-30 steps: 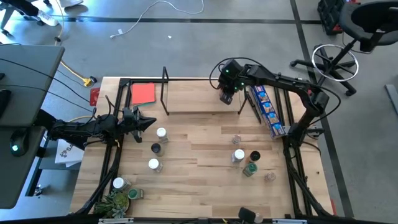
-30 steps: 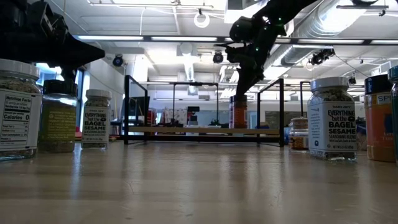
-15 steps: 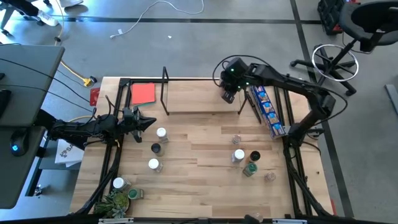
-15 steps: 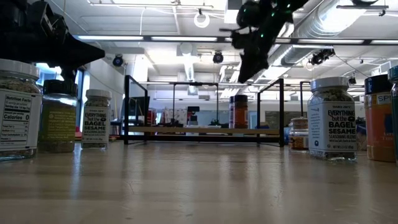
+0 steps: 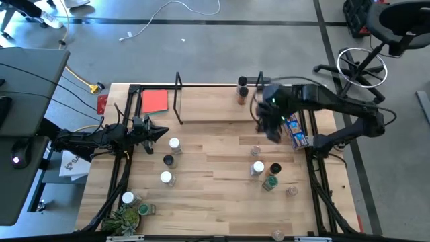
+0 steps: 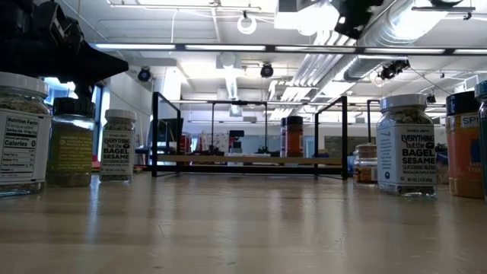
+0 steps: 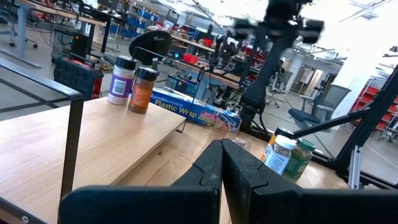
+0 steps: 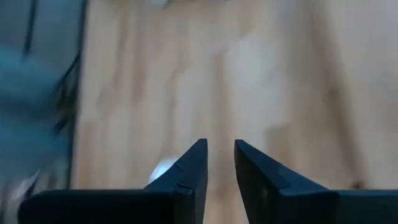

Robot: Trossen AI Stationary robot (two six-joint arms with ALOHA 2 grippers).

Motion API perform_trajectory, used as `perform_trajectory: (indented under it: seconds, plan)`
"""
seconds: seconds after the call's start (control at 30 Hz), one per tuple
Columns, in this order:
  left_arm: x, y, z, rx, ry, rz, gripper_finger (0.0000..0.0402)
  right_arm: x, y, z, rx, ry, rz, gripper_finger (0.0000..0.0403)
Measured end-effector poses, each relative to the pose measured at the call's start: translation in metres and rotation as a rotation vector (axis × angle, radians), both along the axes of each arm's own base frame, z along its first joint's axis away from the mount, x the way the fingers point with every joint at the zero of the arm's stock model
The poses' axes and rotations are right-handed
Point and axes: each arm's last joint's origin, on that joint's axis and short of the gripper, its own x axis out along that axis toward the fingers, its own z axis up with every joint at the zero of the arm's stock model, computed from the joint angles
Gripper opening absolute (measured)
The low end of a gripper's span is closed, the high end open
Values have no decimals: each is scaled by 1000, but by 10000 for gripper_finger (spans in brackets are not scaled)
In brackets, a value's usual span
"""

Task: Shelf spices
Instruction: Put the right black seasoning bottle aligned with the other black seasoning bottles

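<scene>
Though overhead-hidden, right fingers (image 8: 219,163) (wrist-view) apart.

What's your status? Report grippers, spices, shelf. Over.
Right gripper empty, fingers slightly apart, over table between shelf and right jar cluster. Left gripper shut, waiting left side. Two jars on shelf. Path unobstructed.

1. We see a flat red card (image 5: 155,101) on the wooden table (image 5: 215,195), near its far left corner;
2. a long blue packet (image 5: 293,127) lies along the right edge;
3. a green potted plant (image 5: 123,218) stands at the near left corner;
4. a white cable (image 5: 176,10) trails over the grey floor beyond the table.
</scene>
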Motion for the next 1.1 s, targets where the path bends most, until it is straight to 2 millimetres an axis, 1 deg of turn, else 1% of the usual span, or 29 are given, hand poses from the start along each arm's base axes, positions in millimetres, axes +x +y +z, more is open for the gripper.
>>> perform_trajectory:
  seconds: [0.1, 0.17, 0.27, 0.37, 0.47, 0.57, 0.63, 0.73, 0.8, 0.97, 1.1]
  plan:
    - [0, 0, 0, 0, 0, 0, 1, -10, 23, -4, 28, 117, 104, 89]
    - [0, 0, 0, 0, 1, 0, 1, -14, 38, -6, 50, 176, 158, 109]
    - [0, 0, 0, 0, 1, 0, 1, -17, 61, -6, 70, 198, 260, 154]
    - [0, 0, 0, 1, 1, -1, 1, -19, 84, -7, 56, 182, 365, 207]
    - [0, 0, 0, 1, 1, 0, 1, -22, 105, -21, 15, 200, 412, 251]
    - [0, 0, 0, 1, 1, -1, 1, -27, 119, -42, -70, 247, 447, 273]
    - [0, 0, 0, 1, 1, 0, 1, -29, 124, -55, -140, 266, 432, 276]
    - [0, 0, 0, 1, 1, 0, 1, -30, 125, -70, -200, 289, 349, 276]
    - [0, 0, 0, 1, 1, 0, 1, -30, 124, -79, -212, 304, 321, 277]
    - [0, 0, 0, 1, 1, 0, 1, -30, 123, -102, -213, 317, 313, 277]
    - [0, 0, 0, 1, 1, 0, 1, -34, 120, -116, -247, 353, 275, 277]
